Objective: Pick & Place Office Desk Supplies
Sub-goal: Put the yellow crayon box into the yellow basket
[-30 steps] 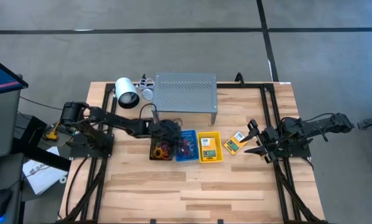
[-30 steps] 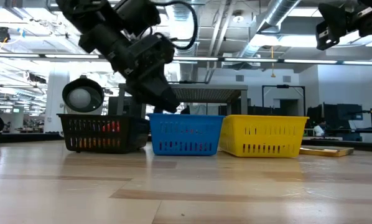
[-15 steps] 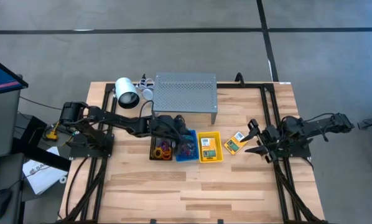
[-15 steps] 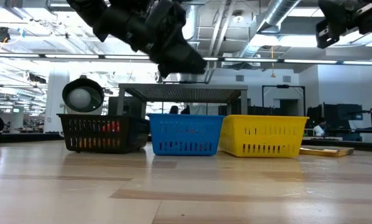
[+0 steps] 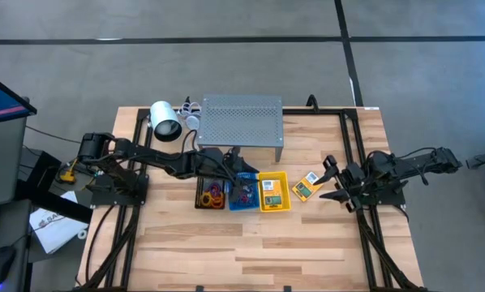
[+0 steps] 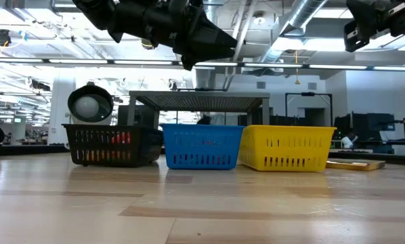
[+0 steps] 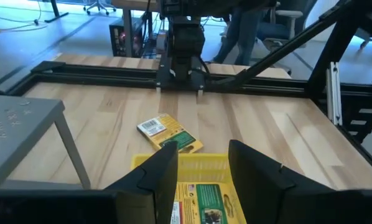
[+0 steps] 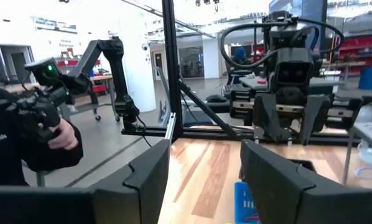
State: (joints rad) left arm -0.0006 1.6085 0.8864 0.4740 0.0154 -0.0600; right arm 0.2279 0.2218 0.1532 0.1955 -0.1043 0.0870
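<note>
Three small baskets stand in a row: a black one (image 5: pixel 212 195) with coloured rubber bands, a blue one (image 5: pixel 242 193) with more bands, and a yellow one (image 5: pixel 273 191) with a yellow-and-green crayon box (image 7: pixel 201 202) lying in it. A second crayon box (image 5: pixel 306 186) lies flat on the table just right of the yellow basket, and shows in the left wrist view too (image 7: pixel 169 134). My left gripper (image 7: pixel 201 168) is open and empty, raised above the blue basket (image 6: pixel 202 146) and pointing toward the table's right. My right gripper (image 5: pixel 330 180) is open, hovering right of the loose crayon box.
A grey perforated shelf (image 5: pixel 242 122) stands behind the baskets, with a white cylinder (image 5: pixel 165 122) to its left. Black frame rails (image 5: pixel 352 146) run along the table edges. A person (image 8: pixel 24 130) holding a device stands beyond the table. Bare wood (image 5: pixel 251 243) lies on the near side.
My left gripper has risen from down beside the black and blue baskets. It has moved a little toward the table's right and tipped from pointing down to nearly level. The baskets and crayon boxes have stayed in place.
</note>
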